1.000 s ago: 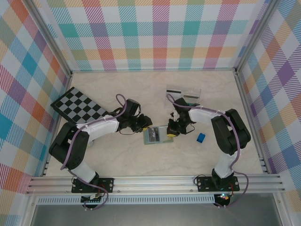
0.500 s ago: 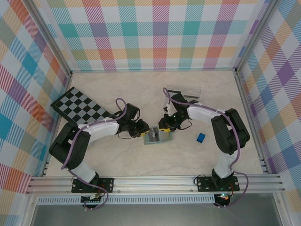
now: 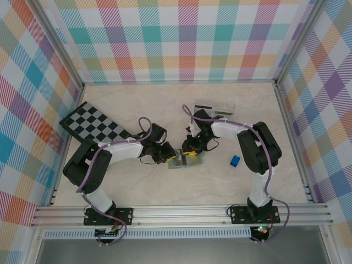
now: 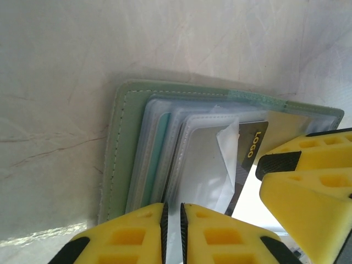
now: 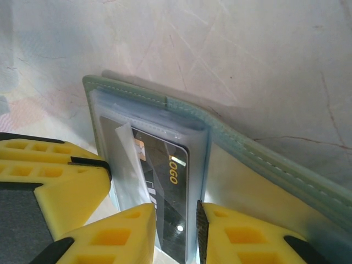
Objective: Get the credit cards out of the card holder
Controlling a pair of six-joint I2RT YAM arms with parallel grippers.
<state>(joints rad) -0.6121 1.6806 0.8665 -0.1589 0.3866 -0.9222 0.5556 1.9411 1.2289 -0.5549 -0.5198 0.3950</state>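
Note:
The sage-green card holder [image 3: 183,161] lies open on the table between both arms. In the left wrist view its green cover [image 4: 124,148] holds stacked clear sleeves, with a teal card edge [image 4: 158,159] and a dark card marked LOGO [image 4: 251,147]. My left gripper [image 4: 173,225] is shut on the edge of a clear sleeve. My right gripper [image 5: 177,231] stands open over the dark card [image 5: 170,181] in its sleeve, close beside the left fingers [image 5: 49,170]. From above, the left gripper [image 3: 171,156] and the right gripper [image 3: 190,152] meet at the holder.
A clear tray [image 3: 222,106] at the back holds a white card with a black stripe [image 3: 204,104]. A small blue block [image 3: 235,160] lies to the right of the holder. A checkerboard [image 3: 93,125] lies at the left.
Both grippers have closed in on the card holder. The right one has come from the holder's right side onto it and opened. The left jaws have narrowed.

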